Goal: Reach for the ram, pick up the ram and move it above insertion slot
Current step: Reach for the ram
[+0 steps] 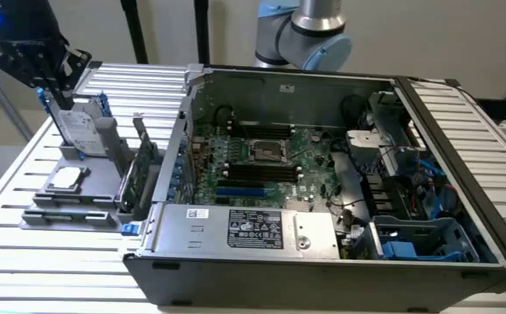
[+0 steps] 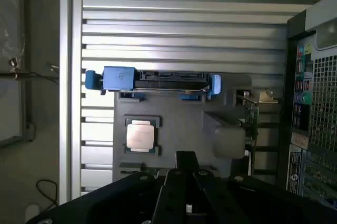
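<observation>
The pincer point(image 1: 59, 88) hangs over the middle of a grey holder point(image 1: 104, 180) that sits on the slatted metal bench point(image 1: 25, 261), at the exterior view's left. It is on the near side of a drive point(image 1: 82, 134) in a blue frame, which stands upright in the holder. The pincer is closed. Nothing shows in its grip.

The ram point(image 1: 67, 216) appears to lie flat along the holder's near end, well apart from the pincer. It is a thin dark strip and its detail is hard to make out. Between the ram and the drive, a chip point(image 1: 67, 178) with a silver lid rests in a square recess. A green card point(image 1: 144, 167) stands on edge along the side of the holder that faces the case.

The case point(image 1: 235, 275) lies open just beside the holder, to the exterior view's right. Its board point(image 1: 305, 147) is exposed, with a square socket point(image 1: 267, 150) in the middle and rows of long black slots point(image 1: 262, 172) on either side of it. Part of the arm point(image 1: 309, 33) rises behind the case's far wall.
</observation>
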Controlling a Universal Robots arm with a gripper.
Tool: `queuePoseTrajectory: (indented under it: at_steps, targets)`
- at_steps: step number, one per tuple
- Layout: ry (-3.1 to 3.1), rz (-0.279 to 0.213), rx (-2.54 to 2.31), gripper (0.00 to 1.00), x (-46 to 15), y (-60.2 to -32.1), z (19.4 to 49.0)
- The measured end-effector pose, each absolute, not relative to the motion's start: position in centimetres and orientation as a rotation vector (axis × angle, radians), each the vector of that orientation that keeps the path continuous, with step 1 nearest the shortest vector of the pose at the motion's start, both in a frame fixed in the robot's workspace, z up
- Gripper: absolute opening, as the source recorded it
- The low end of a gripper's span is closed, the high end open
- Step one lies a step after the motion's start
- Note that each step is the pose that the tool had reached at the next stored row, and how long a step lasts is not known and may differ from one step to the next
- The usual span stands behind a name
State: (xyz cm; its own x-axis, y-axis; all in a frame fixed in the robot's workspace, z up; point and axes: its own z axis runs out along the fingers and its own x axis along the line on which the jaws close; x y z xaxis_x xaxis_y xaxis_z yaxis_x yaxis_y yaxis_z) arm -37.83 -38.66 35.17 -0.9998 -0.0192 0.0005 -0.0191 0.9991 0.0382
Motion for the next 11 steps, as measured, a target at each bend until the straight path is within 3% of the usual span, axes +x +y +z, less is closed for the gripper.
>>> queuePoseTrajectory:
  at_steps: [11]
  targets:
    - [-3.140, -0.060, 0.030, 0.11, -37.83, -38.66, 35.17]
